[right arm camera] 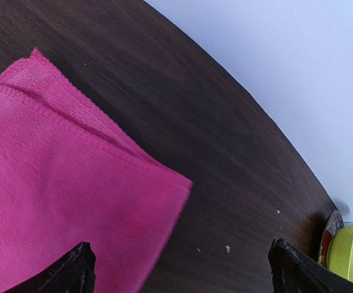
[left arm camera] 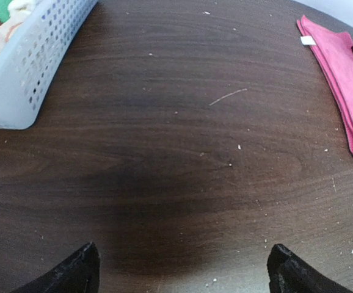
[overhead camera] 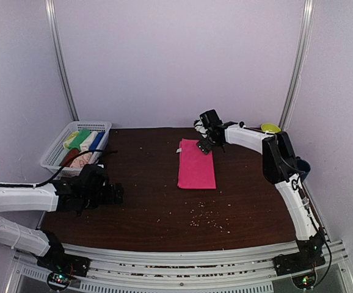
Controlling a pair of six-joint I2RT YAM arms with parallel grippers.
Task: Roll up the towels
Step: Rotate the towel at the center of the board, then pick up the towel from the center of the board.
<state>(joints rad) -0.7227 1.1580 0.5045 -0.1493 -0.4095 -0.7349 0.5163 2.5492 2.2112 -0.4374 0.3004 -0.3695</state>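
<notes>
At the left edge of the table (overhead camera: 146,207), the left gripper (overhead camera: 118,194) hovers with jaws released and empty, well apart from the pink towel (overhead camera: 196,166), which lies folded flat mid-table. The right gripper (overhead camera: 204,146) hangs at the towel's far right corner, jaws released, grasping nothing; for a tight roll, it should pinch that far hem squarely and turn it toward the near edge while the left gripper steadies the cloth. The white tag (left arm camera: 308,40) at the towel's far left corner shows no legible writing; other towels (overhead camera: 80,139) fill the basket (overhead camera: 53,152) at the far left corner.
</notes>
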